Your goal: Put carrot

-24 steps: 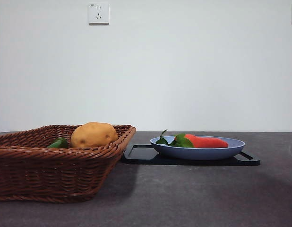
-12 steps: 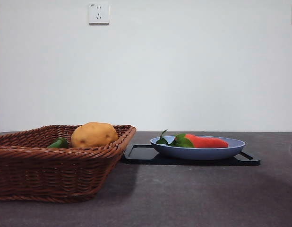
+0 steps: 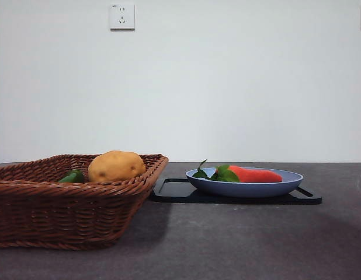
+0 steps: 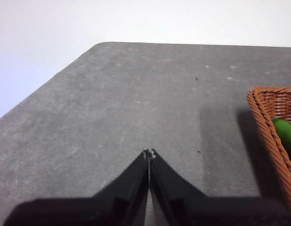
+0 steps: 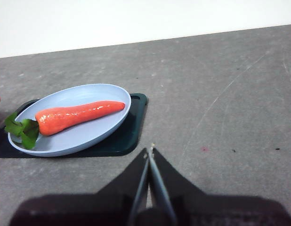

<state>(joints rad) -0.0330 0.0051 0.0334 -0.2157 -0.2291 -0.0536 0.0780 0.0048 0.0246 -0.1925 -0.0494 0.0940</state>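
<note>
Front view: a carrot lies in a blue plate on a dark tray; just beside the plate stands a wicker basket holding a potato. Left wrist view: the left gripper, jaws closed and empty, hangs near the basket. Right wrist view: the right gripper, jaws closed and empty, hovers near the plate, apart from the carrot
</note>
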